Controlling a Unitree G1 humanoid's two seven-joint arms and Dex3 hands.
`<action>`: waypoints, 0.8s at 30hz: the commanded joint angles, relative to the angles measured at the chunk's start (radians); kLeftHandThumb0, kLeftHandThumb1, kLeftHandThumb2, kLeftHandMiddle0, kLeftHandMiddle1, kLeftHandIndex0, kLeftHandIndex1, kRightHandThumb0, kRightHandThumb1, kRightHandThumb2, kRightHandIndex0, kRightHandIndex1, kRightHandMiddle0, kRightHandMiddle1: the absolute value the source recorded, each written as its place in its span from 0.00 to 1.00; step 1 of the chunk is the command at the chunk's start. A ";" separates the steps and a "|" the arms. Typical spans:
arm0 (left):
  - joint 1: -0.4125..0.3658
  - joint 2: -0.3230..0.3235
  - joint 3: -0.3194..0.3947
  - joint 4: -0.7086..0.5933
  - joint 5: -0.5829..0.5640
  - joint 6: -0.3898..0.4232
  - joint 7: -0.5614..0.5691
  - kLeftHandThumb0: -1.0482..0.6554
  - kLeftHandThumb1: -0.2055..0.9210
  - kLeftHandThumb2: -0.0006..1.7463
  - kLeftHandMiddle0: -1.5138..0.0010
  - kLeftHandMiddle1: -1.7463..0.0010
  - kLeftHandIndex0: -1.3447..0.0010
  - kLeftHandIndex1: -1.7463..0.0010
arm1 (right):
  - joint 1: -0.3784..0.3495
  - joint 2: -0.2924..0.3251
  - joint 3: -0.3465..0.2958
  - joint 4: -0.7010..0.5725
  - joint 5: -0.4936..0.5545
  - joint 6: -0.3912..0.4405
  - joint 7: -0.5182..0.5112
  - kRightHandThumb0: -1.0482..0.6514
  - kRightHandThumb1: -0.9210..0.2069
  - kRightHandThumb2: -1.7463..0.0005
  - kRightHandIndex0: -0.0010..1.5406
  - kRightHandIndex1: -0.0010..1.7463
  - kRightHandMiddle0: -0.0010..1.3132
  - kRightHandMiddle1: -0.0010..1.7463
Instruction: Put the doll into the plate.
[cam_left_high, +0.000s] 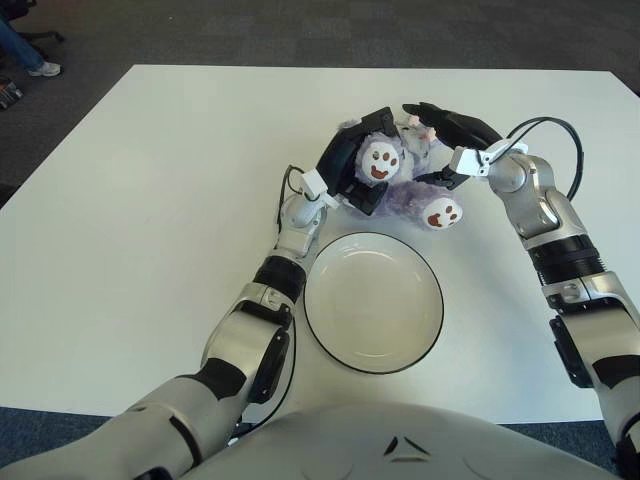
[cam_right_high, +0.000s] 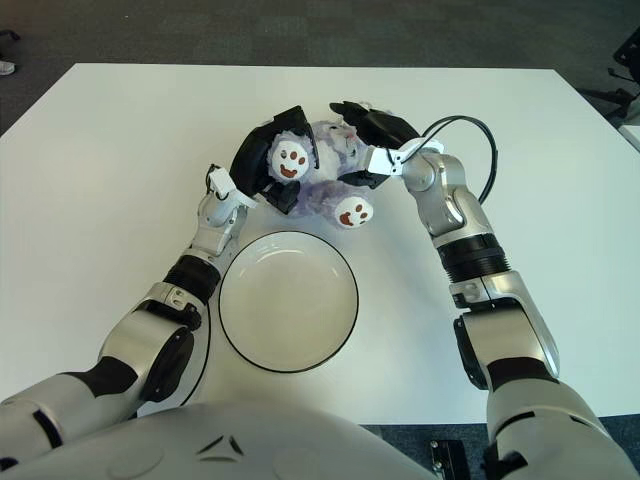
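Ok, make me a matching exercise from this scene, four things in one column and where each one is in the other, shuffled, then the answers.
Things:
1. doll
2. plate
3. left hand
4. right hand

Places:
A. on the table, nearest the robot, nothing in it
B. against the doll's left side
C. between the two hands, beyond the plate
D. over the doll's right side

Pairs: 1-C, 2-A, 3-B, 4-D

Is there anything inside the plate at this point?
Nothing shows inside the plate; its whole white bowl is visible. The doll sits beyond its far rim on the table, gripped by the left hand, with the right hand still open.
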 joint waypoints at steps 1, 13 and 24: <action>0.012 -0.003 -0.002 -0.021 -0.006 0.023 -0.010 0.61 0.32 0.84 0.57 0.02 0.52 0.04 | -0.037 0.012 0.020 0.065 -0.021 -0.038 -0.049 0.35 0.44 0.47 0.14 0.11 0.00 0.21; 0.017 0.014 -0.021 -0.051 0.034 0.054 -0.003 0.61 0.31 0.85 0.57 0.02 0.52 0.03 | -0.075 0.040 0.041 0.183 -0.008 -0.128 -0.101 0.32 0.14 0.55 0.12 0.13 0.00 0.20; 0.013 0.022 -0.023 -0.044 0.140 0.014 0.090 0.61 0.32 0.85 0.58 0.02 0.53 0.03 | -0.134 0.063 0.059 0.319 -0.007 -0.203 -0.114 0.28 0.00 0.57 0.11 0.13 0.00 0.22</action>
